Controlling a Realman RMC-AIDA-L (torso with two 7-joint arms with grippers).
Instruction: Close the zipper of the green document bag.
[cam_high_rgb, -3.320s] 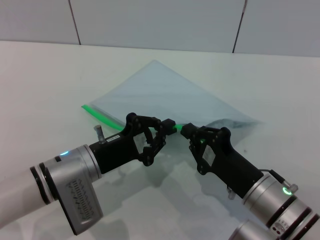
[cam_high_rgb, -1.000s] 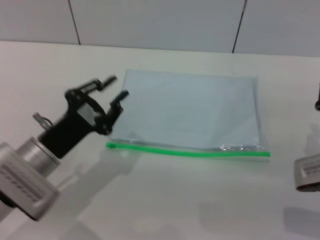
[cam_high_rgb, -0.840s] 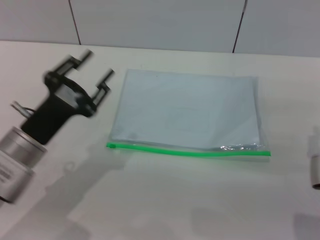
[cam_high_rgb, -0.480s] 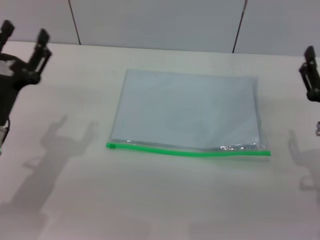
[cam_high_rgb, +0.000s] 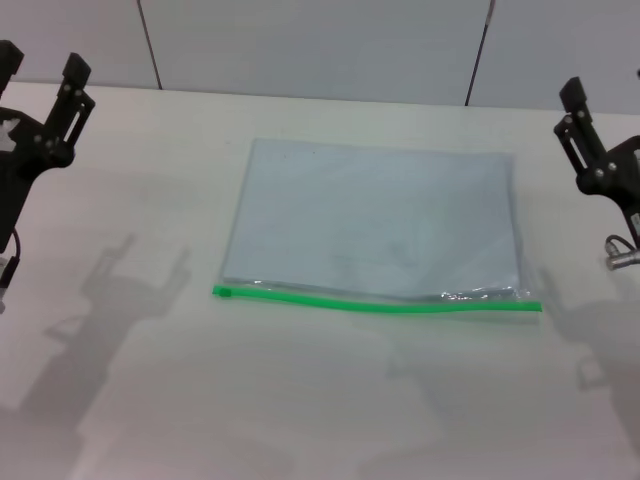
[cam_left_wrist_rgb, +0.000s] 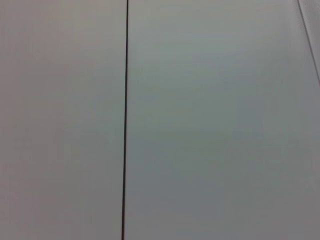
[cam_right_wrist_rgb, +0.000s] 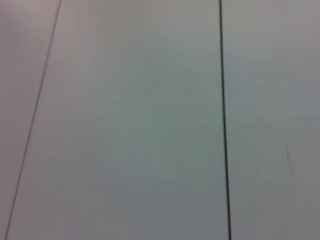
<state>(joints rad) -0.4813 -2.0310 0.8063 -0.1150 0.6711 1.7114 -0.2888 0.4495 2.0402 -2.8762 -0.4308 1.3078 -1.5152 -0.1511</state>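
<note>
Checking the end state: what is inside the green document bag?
The green document bag lies flat and looks empty through its translucent face; a thin sheet inside cannot be ruled out. The table beneath is bare.

It looks like a lab or test room: a bare white table (cam_high_rgb: 300, 420) stands against a plain wall of pale panels (cam_high_rgb: 310, 45) split by thin dark seams (cam_left_wrist_rgb: 125, 120).

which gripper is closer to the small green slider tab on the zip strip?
Left. The slider tab sits at the zip strip's left end; the left gripper is raised at the left edge, the right gripper at the far right edge.
</note>
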